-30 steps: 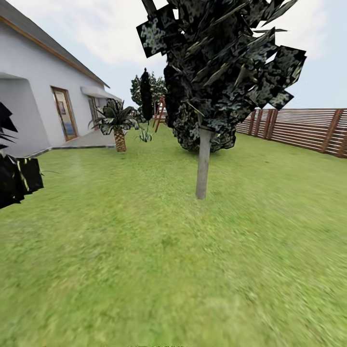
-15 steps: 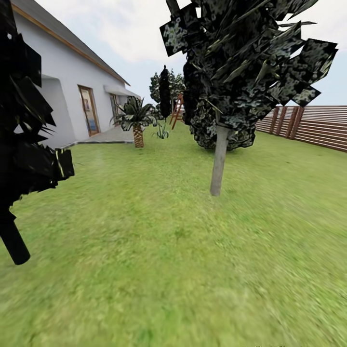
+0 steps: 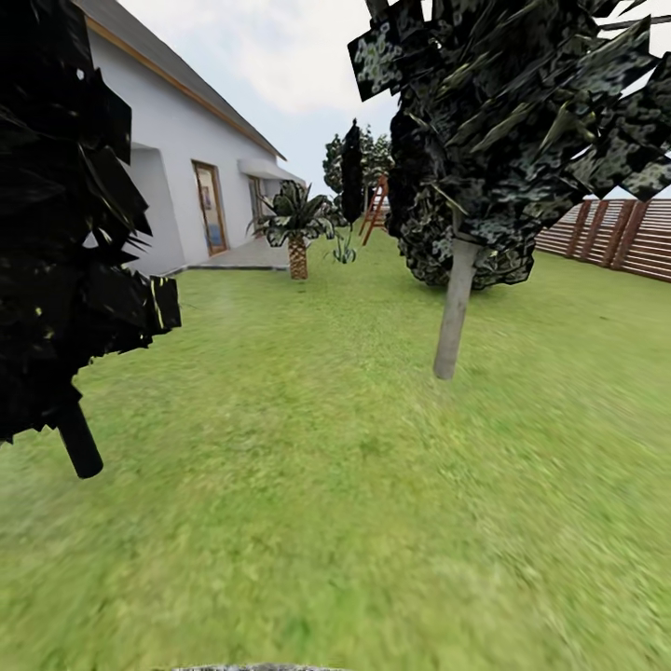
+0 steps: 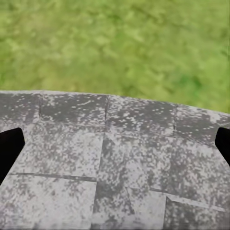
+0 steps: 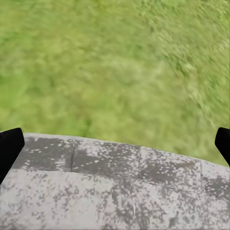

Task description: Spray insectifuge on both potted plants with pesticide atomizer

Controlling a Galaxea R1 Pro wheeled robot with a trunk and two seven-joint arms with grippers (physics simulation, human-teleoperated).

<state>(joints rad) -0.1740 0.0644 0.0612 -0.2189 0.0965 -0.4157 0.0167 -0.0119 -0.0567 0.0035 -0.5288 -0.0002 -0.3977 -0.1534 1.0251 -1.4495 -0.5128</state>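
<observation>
- While the robot stands on grey paving at the lawn's edge, the task looks barely begun: no atomizer or potted rosette can be made out from the head camera or either wrist camera, so finding the sprayer, picking it up and covering both plants all remain, as far as can be judged.
- A white house [image 3: 177, 158] with a brown door runs along the left, a paved strip at its foot.
- A brown slatted fence [image 3: 624, 238] closes the garden's right edge.
- A dark-leaved tree [image 3: 454, 308] on a pale trunk rises ahead right, a dark bush just behind it.
- A black-leaved tree [image 3: 79, 443] stands close at the left, its crown crowding that side.
- Between the two trunks lies a broad open lane of grass, the readiest room for driving; the near left trunk is the edge to mind when turning.
- Farther off, a small palm [image 3: 297, 252] stands by the paving, with a thin leafy plant beside it, too small to identify.
- Grey paving stones [image 4: 115, 163] lie beneath the left wrist camera, their curved edge meeting grass; like stone [image 5: 115, 187] shows beneath the right.
- Dark fingertips [image 4: 9, 148] of the left jaws sit at opposite sides of the wrist view, wide apart and empty; the right jaws' fingertips [image 5: 10, 146] are likewise spread, holding nothing.
</observation>
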